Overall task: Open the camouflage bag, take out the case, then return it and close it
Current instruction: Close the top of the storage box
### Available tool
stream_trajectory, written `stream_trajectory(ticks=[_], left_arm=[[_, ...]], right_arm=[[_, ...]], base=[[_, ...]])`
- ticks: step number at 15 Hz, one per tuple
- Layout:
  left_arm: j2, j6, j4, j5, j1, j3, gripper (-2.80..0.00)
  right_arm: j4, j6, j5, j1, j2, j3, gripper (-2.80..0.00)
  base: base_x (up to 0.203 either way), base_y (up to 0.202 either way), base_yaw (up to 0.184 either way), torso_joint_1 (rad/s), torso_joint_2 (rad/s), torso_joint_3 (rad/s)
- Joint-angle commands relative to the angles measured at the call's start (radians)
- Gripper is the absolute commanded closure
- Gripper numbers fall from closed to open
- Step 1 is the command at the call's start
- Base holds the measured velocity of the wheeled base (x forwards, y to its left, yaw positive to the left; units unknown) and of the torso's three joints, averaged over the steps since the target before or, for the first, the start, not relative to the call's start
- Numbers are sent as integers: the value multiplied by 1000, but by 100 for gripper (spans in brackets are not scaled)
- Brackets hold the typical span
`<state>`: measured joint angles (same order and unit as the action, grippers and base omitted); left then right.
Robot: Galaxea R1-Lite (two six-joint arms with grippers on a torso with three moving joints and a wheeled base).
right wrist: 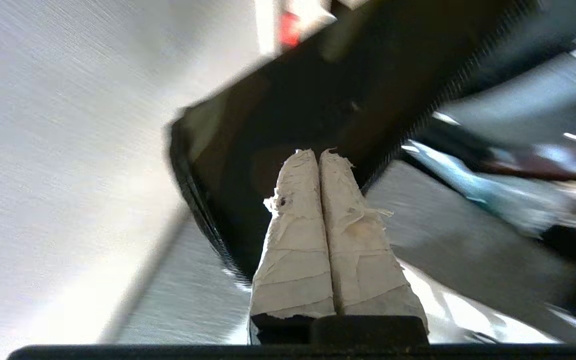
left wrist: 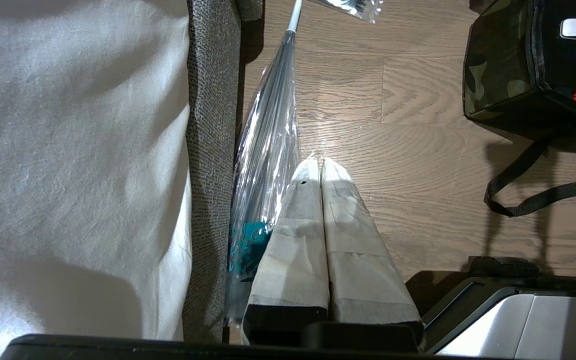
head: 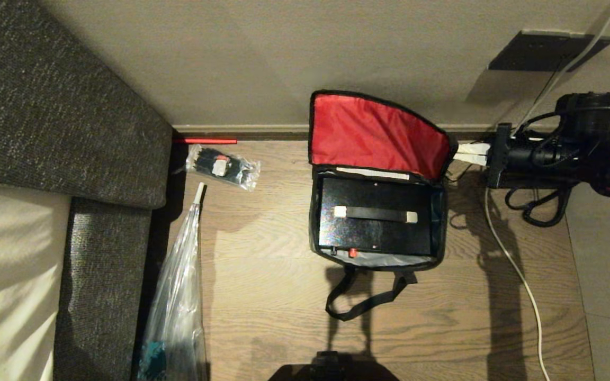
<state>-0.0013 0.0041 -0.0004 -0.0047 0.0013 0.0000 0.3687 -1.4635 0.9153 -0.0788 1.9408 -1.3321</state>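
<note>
The camouflage bag (head: 313, 222) stands open on the wooden floor by the wall, its red-lined lid (head: 374, 132) upright. The black case (head: 379, 235) lies flat inside, with a black handle strap (head: 376, 214) across its top. My right gripper (head: 466, 153) is shut and empty, level with the lid's right edge; whether it touches is unclear. In the right wrist view its taped fingertips (right wrist: 318, 152) point at a blurred dark panel. My left gripper (left wrist: 320, 162) hangs shut and empty over the floor, left of the bag's camouflage side (left wrist: 493, 75).
A grey sofa (head: 45, 106) fills the left side. Beside it lie a folded clear plastic umbrella (head: 178, 296) and a small clear bag of dark items (head: 223, 166). A white cable (head: 517, 270) runs down the floor right of the bag. The bag's strap loop (head: 360, 301) trails towards me.
</note>
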Motion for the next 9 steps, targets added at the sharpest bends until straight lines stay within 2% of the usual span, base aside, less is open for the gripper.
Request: stream_trajectory(ticks=[1,4,6,7,9], left_arm=[[1,0,0,0,0,2,0],[1,0,-1,0,0,2,0],[1,0,0,0,0,2,0],[1,0,0,0,0,2,0],[1,0,-1,0,0,2,0]], right_arm=[[-120,189,3,20,-98,59,0],[-231,242,-38,58,-189,123,0],[-244,301,-73,80,-241,204,0],[-264,393,-94,90,-264,250,0],[-415,568,-133,102,-315,308,0]], base=[[0,0,0,0,0,0],[0,0,0,0,0,0],[0,0,0,0,0,0],[0,0,0,0,0,0],[0,0,0,0,0,0]])
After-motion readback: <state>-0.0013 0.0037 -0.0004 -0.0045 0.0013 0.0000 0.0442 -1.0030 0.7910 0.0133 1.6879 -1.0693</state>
